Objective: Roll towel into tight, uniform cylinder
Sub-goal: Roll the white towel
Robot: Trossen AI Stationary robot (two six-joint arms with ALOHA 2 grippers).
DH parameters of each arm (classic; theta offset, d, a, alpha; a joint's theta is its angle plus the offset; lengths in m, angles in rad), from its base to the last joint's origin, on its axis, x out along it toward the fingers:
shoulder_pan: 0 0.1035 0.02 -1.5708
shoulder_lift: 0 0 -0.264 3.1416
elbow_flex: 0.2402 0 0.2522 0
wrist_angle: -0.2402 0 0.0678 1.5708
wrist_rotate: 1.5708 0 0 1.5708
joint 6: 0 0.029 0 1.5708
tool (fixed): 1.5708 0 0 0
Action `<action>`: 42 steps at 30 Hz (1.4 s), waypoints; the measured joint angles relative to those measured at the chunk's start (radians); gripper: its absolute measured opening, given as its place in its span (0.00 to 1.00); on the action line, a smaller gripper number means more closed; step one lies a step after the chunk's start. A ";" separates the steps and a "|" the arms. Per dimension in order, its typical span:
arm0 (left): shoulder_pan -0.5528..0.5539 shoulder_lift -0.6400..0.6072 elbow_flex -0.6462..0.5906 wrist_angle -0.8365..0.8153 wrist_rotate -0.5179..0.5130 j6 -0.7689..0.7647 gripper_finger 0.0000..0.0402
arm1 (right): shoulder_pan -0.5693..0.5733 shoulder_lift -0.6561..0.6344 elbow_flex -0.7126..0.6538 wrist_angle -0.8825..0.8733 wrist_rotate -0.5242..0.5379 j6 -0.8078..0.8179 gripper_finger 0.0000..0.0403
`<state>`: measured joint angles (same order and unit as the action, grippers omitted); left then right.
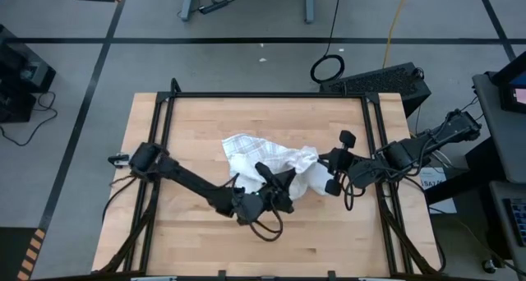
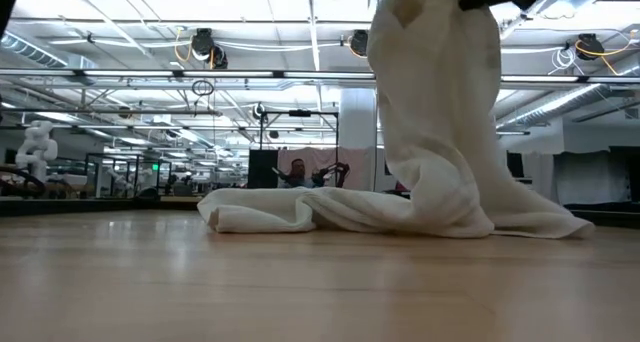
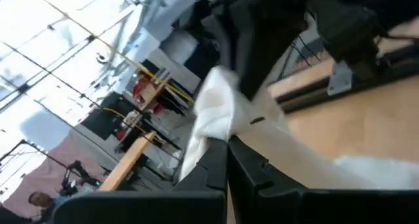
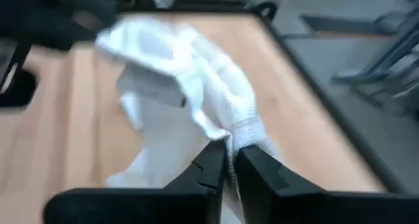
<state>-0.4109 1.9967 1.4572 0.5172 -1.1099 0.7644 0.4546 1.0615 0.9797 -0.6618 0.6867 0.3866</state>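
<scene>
The towel (image 1: 267, 159) is thin white cloth with a faint checked grid, crumpled and unrolled near the table's middle. Its left part lies bunched flat on the wood. Its right part is lifted off the surface, hanging in long loose folds down to the table (image 2: 440, 132). A hemmed edge shows on the raised part (image 4: 245, 129).
</scene>
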 joint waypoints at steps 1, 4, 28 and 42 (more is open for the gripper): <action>0.001 -0.021 0.000 -0.078 0.011 -0.049 0.00 | 0.005 0.000 -0.006 -0.005 -0.023 0.016 0.11; 0.007 -0.086 0.000 -0.342 0.124 -0.252 0.00 | 0.028 0.000 -0.022 -0.007 -0.062 0.061 0.21; 0.000 -0.283 0.001 -0.805 0.507 -0.520 0.00 | 0.276 0.104 -0.481 0.330 0.055 0.420 0.66; -0.006 -0.296 0.001 -0.914 0.502 -0.549 0.00 | -0.028 0.154 -0.482 0.126 0.029 0.334 0.57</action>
<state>-0.4171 1.7004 1.4586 -0.3971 -0.6075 0.2150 0.4268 1.2154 0.4980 -0.5354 0.7160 0.7210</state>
